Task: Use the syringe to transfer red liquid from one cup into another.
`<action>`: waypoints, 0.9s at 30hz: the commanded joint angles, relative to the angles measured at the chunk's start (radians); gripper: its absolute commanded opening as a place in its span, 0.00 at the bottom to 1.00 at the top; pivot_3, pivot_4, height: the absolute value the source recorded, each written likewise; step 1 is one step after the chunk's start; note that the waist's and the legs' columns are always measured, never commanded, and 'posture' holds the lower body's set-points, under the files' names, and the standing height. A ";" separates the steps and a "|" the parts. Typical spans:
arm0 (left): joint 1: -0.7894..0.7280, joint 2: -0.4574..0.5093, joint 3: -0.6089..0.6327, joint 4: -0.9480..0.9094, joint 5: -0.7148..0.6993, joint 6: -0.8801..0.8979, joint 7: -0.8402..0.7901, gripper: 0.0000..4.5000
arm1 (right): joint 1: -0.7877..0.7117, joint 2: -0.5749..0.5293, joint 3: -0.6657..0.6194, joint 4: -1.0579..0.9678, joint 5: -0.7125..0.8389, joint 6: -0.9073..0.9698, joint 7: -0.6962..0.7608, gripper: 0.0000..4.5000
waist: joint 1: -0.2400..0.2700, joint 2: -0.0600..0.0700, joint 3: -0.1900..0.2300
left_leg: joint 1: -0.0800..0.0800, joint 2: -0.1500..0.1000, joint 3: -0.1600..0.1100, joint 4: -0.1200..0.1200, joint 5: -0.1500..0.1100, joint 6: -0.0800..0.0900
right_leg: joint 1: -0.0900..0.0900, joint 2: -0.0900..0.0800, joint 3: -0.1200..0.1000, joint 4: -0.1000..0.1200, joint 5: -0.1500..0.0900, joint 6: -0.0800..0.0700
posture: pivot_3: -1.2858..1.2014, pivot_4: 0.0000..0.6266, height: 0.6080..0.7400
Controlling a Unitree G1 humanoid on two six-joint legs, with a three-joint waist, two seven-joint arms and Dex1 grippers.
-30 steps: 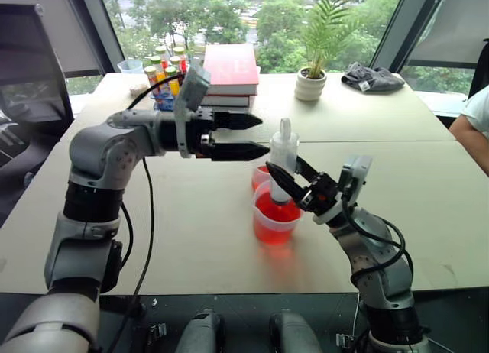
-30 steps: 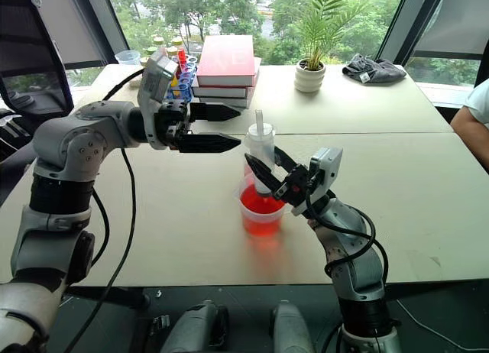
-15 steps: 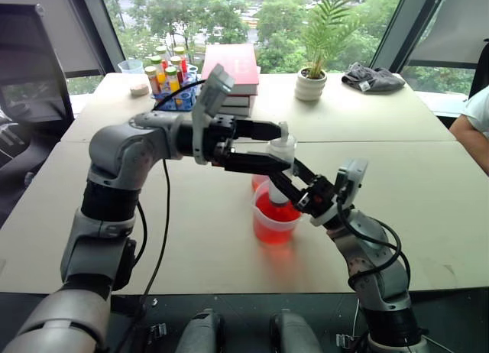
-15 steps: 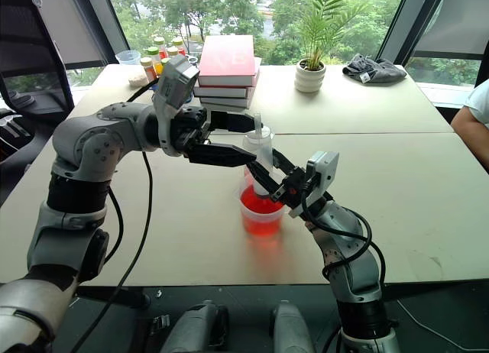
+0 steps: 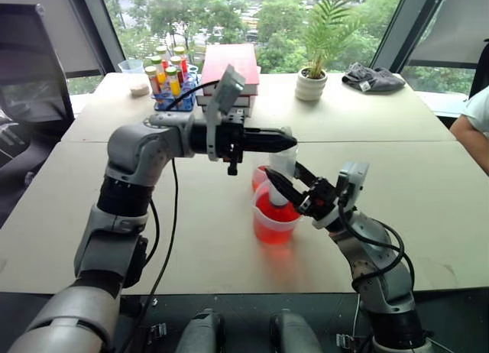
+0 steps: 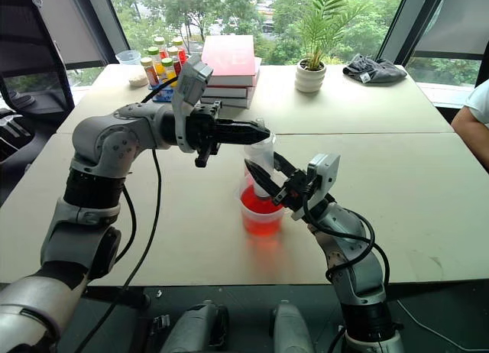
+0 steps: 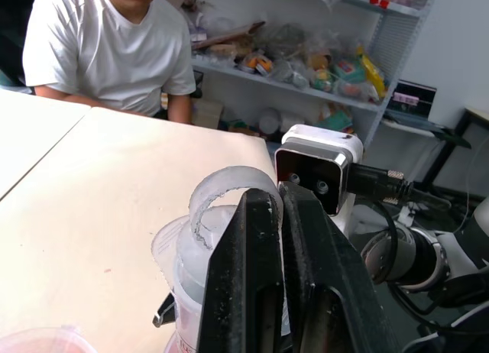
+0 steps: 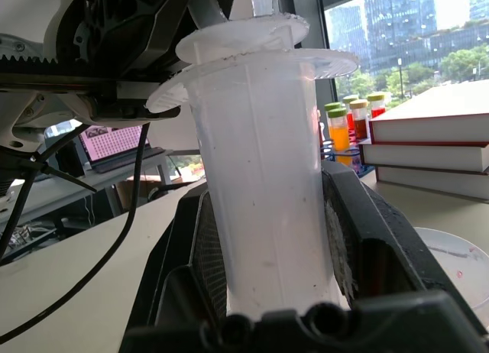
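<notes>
now | left gripper point(image 5: 289, 140) apparently pinching plunger | right gripper point(image 5: 284, 182) clamps syringe point(image 5: 280, 170)

Bright, even daylight from the rear windows — soft shadows on the table point(image 5: 428, 192) (close wrist views slightly blurred).

Far edge of the counter point(image 5: 428, 200), left to right: clear container point(image 5: 130, 66); blue rack of capped tubes point(image 5: 170, 78) with yellow, orange and red contents; stack of books point(image 5: 229, 72), red one on top; white pot with a green plant point(image 5: 312, 84); crumpled dark cloth point(image 5: 372, 79) toward the far right corner. Person in a white shirt point(image 7: 107, 43) seated at the counter's right edge. Cluttered shelves point(image 7: 306, 63) behind.
</notes>
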 commanded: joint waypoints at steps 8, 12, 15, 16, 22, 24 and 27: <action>-0.122 -0.022 0.059 0.041 0.001 -0.067 -0.010 0.02 | 0.009 -0.008 0.019 0.006 0.018 0.001 0.021 0.31 | -0.003 0.000 0.000 | 0.000 0.000 0.000 0.000 0.000 0.000 | 0.000 0.001 0.000 0.000 0.000 0.000 | 0.52 0.24 1.00; -0.146 -0.018 0.074 0.071 0.010 -0.088 -0.013 0.02 | 0.014 -0.013 0.025 0.010 0.029 0.012 0.031 0.31 | -0.002 0.000 0.000 | 0.000 0.000 0.000 0.000 0.000 0.000 | 0.000 0.001 0.000 0.000 0.000 0.000 | 0.52 0.24 1.00; -0.167 -0.009 0.084 0.093 0.019 -0.108 -0.014 0.02 | 0.019 -0.016 0.030 0.010 0.035 0.016 0.035 0.31 | -0.001 0.000 0.000 | 0.000 0.000 0.000 0.000 0.000 0.000 | 0.000 0.000 0.000 0.000 0.000 0.000 | 0.52 0.24 1.00; -0.171 -0.006 0.086 0.098 0.020 -0.113 -0.014 0.02 | 0.020 -0.017 0.031 0.010 0.036 0.016 0.035 0.31 | -0.001 0.000 0.000 | 0.000 0.000 0.000 0.000 0.000 0.000 | 0.000 0.000 0.000 0.000 0.000 0.000 | 0.52 0.24 1.00; -0.186 0.002 0.094 0.121 0.029 -0.133 -0.021 0.02 | 0.024 -0.021 0.033 0.008 0.041 0.019 0.039 0.31 | -0.001 0.000 0.000 | 0.000 0.000 0.000 0.000 0.000 0.000 | 0.000 0.000 0.000 0.000 0.000 0.000 | 0.52 0.24 1.00; -0.187 0.004 0.094 0.124 0.031 -0.139 -0.021 0.02 | 0.026 -0.021 0.035 0.006 0.042 0.020 0.039 0.31 | -0.001 0.000 0.000 | 0.000 0.000 0.000 0.000 0.000 0.000 | 0.000 0.000 0.000 0.000 0.000 0.000 | 0.52 0.24 1.00; -0.188 0.005 0.092 0.132 0.036 -0.149 -0.025 0.02 | 0.027 -0.022 0.037 0.004 0.043 0.021 0.039 0.31 | -0.001 0.000 0.000 | 0.000 0.000 0.000 0.000 0.000 0.000 | 0.000 0.000 0.000 0.000 0.000 0.000 | 0.52 0.24 1.00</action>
